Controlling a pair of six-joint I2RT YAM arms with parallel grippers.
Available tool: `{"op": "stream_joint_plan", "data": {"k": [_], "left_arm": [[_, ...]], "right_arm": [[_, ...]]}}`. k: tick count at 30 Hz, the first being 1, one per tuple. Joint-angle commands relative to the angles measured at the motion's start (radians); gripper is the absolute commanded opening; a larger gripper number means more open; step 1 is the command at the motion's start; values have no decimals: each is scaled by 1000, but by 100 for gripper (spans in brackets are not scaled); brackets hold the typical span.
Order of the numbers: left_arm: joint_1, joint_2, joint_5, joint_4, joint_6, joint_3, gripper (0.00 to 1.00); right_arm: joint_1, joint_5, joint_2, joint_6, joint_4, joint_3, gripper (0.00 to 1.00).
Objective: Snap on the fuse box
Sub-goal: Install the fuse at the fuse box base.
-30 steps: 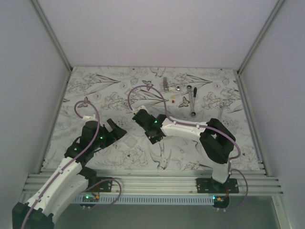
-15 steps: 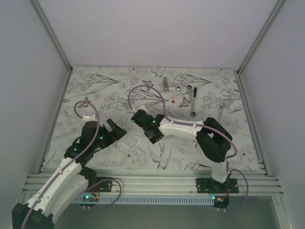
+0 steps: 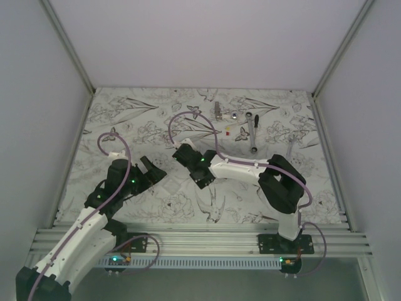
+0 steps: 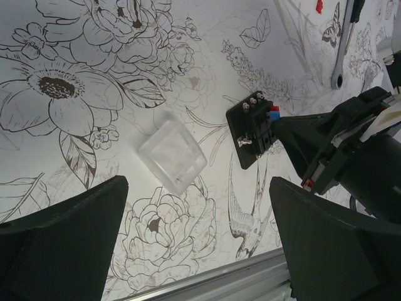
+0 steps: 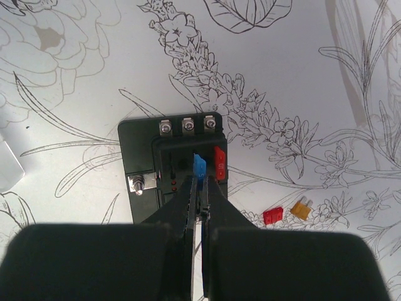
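- fuse box [image 5: 139,147]: black, laid flat on the floral surface [image 5: 326,75] between the two arms. Three screws [image 5: 185,126] were seen along its far edge. A blue fuse [image 5: 199,168] and a red fuse [image 5: 219,162] were seated on top.
- right gripper [image 5: 200,187]: jaws were pressed together, the tips set over the box's near side, right at the blue fuse. Whether that fuse was pinched could not be told.
- left gripper [image 4: 197,185]: jaws were spread wide and held above the surface, well apart from the box, which lay ahead and to the right.
- clear cover [image 4: 172,155]: laid ahead of the left jaws, near the box, not touching it.
- loose fuses [image 5: 272,216]: one red, one yellow, side by side on the surface near the box.
- wrench [image 4: 343,50]: laid farther back.
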State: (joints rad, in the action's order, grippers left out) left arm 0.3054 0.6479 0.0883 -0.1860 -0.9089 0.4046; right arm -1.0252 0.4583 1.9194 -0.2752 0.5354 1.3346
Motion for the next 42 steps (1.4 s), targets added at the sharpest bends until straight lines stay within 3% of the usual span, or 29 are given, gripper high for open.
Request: {"op": "stream_joint_plan", "data": {"k": [1, 42], "left_arm": [[-8, -1, 8, -20, -10, -7, 100], [-7, -6, 17, -22, -13, -13, 100]], "right_arm": [[-4, 30, -46, 4, -8, 15, 0], [-4, -19, 48, 37, 13, 23, 0]]}}
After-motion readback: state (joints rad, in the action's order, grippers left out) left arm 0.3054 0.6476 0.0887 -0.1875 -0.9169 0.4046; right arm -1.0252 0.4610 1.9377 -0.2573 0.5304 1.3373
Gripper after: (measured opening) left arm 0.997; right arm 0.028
